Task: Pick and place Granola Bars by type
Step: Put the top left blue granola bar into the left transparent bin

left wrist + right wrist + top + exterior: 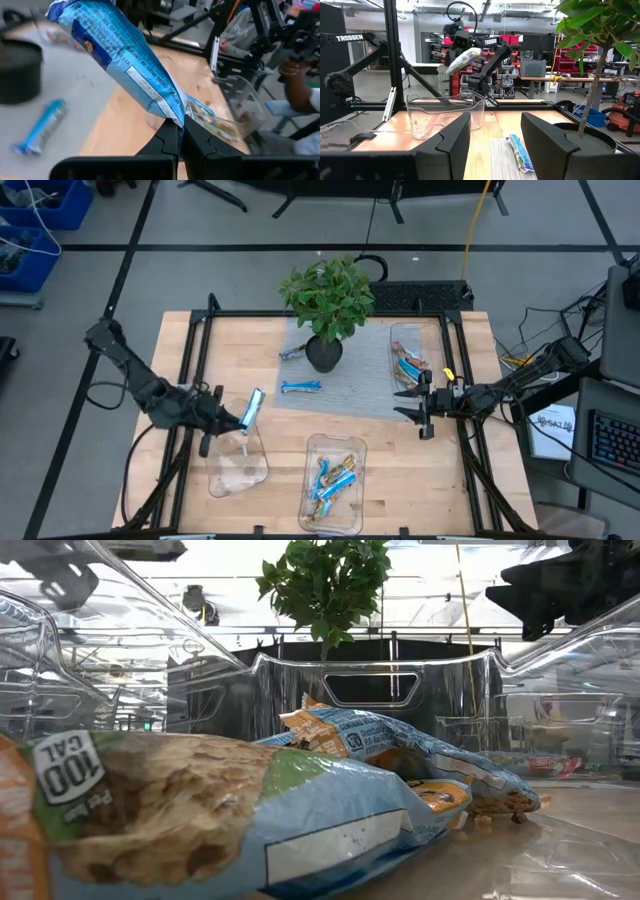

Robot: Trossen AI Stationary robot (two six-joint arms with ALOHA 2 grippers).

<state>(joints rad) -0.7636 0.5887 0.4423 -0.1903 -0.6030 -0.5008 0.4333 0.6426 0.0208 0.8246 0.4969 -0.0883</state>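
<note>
Left pincer (238,423), at eight o'clock on the surface (480,430), clamps a blue granola bar (253,409); right pincer (412,402), three o'clock, gapes partway, empty.

Left hand (238,423) gripping blue granola bar (253,409) above clear tray (238,470), right hand (421,408) open

blue granola bar (120,65), green plant (328,295)

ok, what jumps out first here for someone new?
The left gripper is shut on a blue granola bar, held up over an empty clear tray at the table's left. Mid-table stands a potted plant on a grey mat; the right gripper waits open beside it.
</note>
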